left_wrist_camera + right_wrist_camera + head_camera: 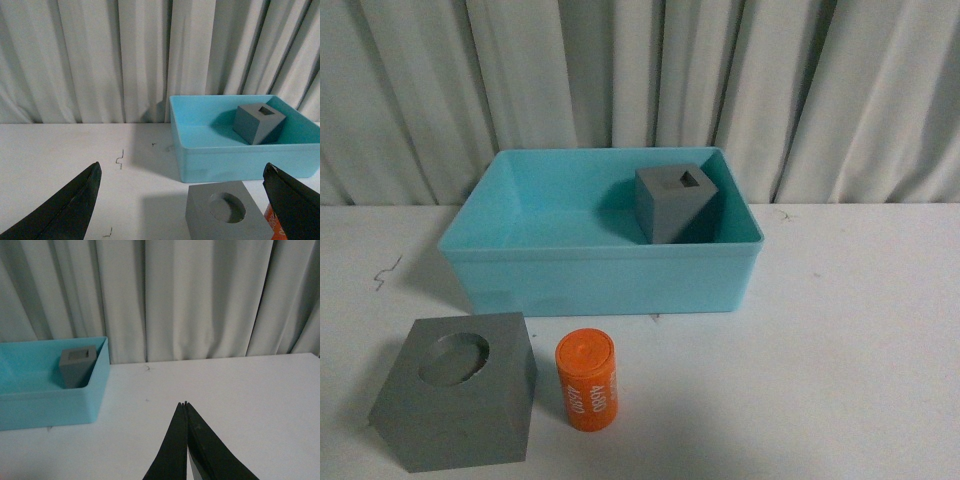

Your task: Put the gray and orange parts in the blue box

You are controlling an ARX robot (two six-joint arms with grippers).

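The left gripper (182, 166) gapes wide. At its one o'clock, the blue box (225, 161) holds a tilted, square-holed gray cube (257, 125).

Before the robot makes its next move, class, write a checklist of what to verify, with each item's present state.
1. Is the square-hole gray block inside the blue box: ok.
2. Is the round-recess gray block inside: not ok, on the table before the box.
3. Is the orange cylinder inside: not ok, beside that block.
4. Is the left gripper open, empty: ok.
5. Is the right gripper open: not ok, shut on nothing.
6. Is there free floor in the box: ok.
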